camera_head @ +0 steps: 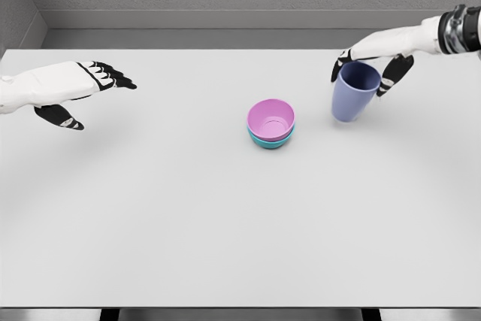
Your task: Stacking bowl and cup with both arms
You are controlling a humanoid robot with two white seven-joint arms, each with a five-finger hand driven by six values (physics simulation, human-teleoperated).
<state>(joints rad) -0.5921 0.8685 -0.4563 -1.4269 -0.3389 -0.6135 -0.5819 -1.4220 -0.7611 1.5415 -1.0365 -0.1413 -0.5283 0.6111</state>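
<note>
Right hand [366, 69] closed around blue cup [355, 92], upper right of frame | pink bowl [271, 119], nested in teal bowl [269, 140] at bench [225, 246] centre, lies lower left of cup | left hand [86, 88] spread, empty, far left

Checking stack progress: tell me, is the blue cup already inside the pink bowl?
No, the blue cup is in the right hand, beside the pink bowl.

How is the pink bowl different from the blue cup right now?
The pink bowl is low and wide, while the blue cup is taller and narrower. The bowl sits nested in a teal bowl; the cup is tilted in the right hand. Both open upward.
</note>
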